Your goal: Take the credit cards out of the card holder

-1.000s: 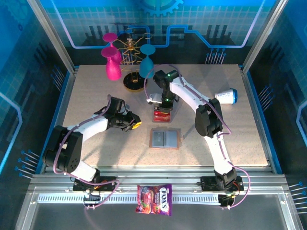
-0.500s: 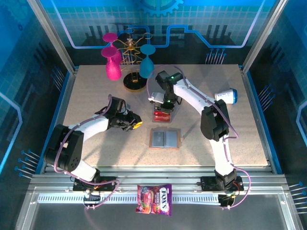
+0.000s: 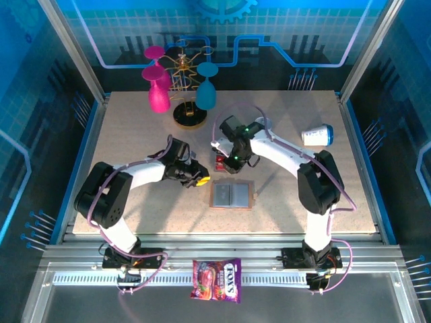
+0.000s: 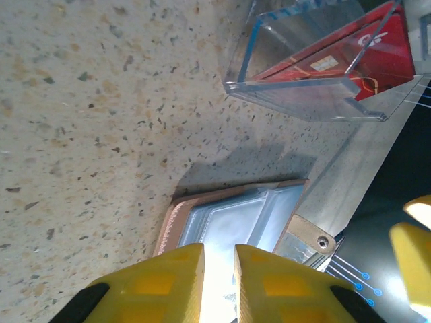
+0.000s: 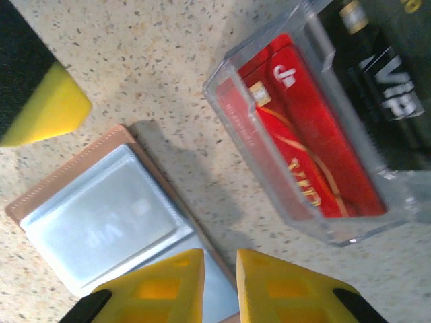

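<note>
**Left gripper** [image 4: 219,282]: fingers drawn to a narrow slit, with nothing between them. The card holder [image 3: 232,195] lies straight ahead of and just below these tips. It is open flat on the table [image 4: 101,101], pockets up, and its long axis runs along the left arm's reach, so its short left edge is the nearest.

**Card holder:** faint lettering shows through one cloudy pocket, which suggests a card is still inside.

**Right gripper** [image 5: 219,286]: likewise nearly closed and empty. The holder's far long edge lies under these tips, and its body extends to their near side. Neither arm is clearly the nearer.

**Clear box** [image 4: 303,101]: close by the right tips, just beyond the holder's far edge. It contains red cards [image 5: 303,161].

**Room for moving:** the box crowds the far side. Bare table lies on the holder's near and right sides, and the two grippers stand close together.
</note>
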Available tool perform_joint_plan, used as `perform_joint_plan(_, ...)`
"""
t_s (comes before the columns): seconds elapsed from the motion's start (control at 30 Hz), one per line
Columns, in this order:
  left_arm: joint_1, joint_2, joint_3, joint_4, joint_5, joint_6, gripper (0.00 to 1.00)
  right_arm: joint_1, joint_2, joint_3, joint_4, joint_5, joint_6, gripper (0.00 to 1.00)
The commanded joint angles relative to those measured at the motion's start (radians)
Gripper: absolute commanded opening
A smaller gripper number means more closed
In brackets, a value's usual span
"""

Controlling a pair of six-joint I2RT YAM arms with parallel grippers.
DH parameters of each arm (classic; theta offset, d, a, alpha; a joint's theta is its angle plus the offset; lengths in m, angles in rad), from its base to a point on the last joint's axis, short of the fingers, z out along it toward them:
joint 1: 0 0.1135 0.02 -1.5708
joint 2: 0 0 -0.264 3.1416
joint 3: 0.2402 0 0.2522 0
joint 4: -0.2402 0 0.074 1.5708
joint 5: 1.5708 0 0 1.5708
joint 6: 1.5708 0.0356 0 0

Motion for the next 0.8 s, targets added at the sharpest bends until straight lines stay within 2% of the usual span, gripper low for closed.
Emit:
perform_joint_plan(0.0, -0.014, 0.018, 0.017, -0.009, 0.032, 0.008, 0.20, 0.016, -0.083, -0.090, 0.133, -0.047, 0.246, 0.20)
perform_joint_plan(0.27, -0.052, 0.026, -0.035, 0.016, 0.027, -0.013, 0.19, 0.010, -0.170, -0.252, 0.277, -0.161, 0.601, 0.14)
perform_joint_plan(0.4, -0.064, 0.019, -0.055, 0.019, 0.018, -0.019, 0.18, 0.008, -0.190, -0.336, 0.381, -0.265, 0.742, 0.11)
perform_joint_plan(0.5, -0.069, 0.013, -0.073, 0.016, 0.009, -0.018, 0.16, 0.007, -0.203, -0.391, 0.448, -0.307, 0.804, 0.10)
perform_joint_plan(0.77, -0.080, 0.011, -0.104, 0.033, 0.015, -0.025, 0.13, 0.004, -0.163, -0.423, 0.458, -0.376, 0.802, 0.13)
